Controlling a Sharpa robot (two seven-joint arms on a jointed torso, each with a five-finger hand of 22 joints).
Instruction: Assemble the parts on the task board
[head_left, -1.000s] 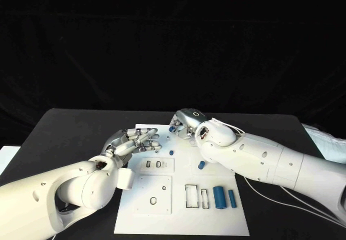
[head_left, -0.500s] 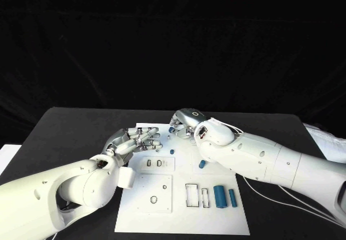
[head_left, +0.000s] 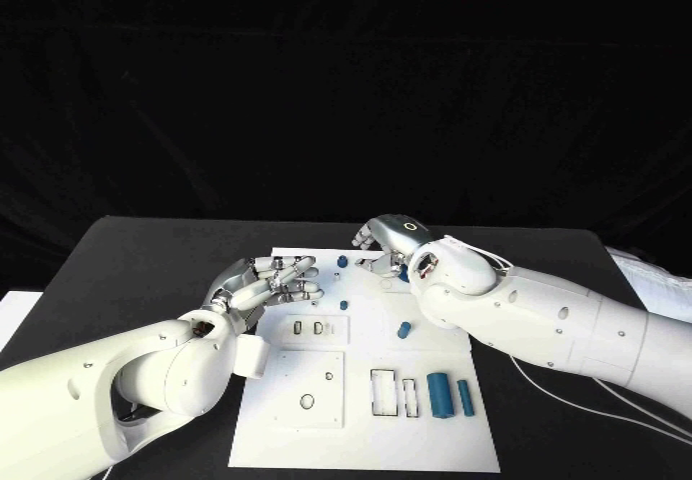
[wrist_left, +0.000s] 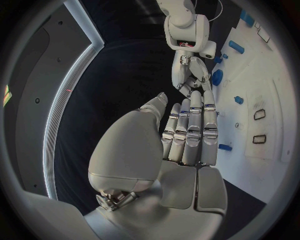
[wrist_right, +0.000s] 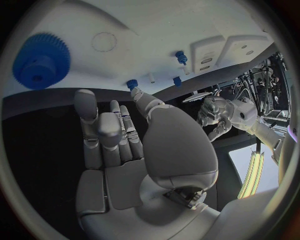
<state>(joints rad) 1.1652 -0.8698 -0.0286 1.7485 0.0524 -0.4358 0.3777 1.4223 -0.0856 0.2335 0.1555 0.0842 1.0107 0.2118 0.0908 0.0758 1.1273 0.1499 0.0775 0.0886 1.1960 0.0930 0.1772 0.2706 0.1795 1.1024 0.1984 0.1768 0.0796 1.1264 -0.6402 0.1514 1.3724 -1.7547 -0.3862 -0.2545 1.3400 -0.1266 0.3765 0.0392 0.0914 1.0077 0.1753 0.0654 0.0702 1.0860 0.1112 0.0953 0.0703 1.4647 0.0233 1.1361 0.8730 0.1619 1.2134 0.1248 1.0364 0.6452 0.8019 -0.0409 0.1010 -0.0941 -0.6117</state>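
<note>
Comparing the head views, the right hand had shifted slightly right near the far edge of the task board, away from a small blue part that had been at its fingertips half a second earlier. That suggested the part had just been released, so the next piece was probably due for a pickup.

The left hand had not moved; it hovered at the board's left edge near the far corner, fingers straight and close together, with nothing in its grasp. Just right of it on the board stood a small blue peg, and nearer the robot sat two small slots, both unfilled. Further right lay a short blue piece.

The right hand was loosely extended and carried nothing; in its wrist view a blue gear sat on the board beyond its fingertips. Toward the board's near right, one tall rectangular recess looked vacant, while two blue cylinders lay loose beside the recesses, not yet fitted.
</note>
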